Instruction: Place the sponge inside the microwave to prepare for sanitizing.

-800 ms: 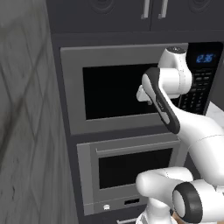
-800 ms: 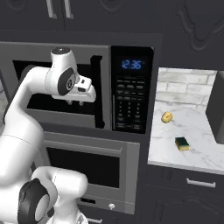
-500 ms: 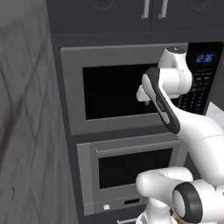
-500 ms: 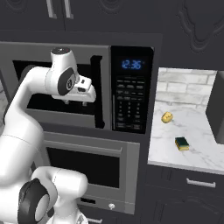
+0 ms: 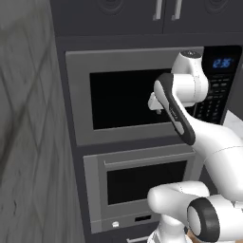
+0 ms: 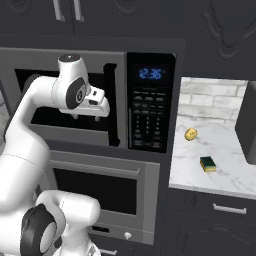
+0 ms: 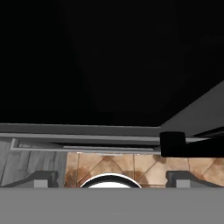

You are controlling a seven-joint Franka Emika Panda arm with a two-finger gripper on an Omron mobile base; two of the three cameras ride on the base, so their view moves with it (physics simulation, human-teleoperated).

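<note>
Right base view has the sponge [image 6: 208, 164] on the counter [image 6: 225, 175] near its front edge. Gripper [image 7: 111, 177] spread wide, facing the microwave [image 5: 121, 102] door.

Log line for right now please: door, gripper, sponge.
microwave door: shut | gripper: open, empty, at door's black glass near handle | sponge: on counter, untouched | yellow-orange lump: behind sponge
</note>
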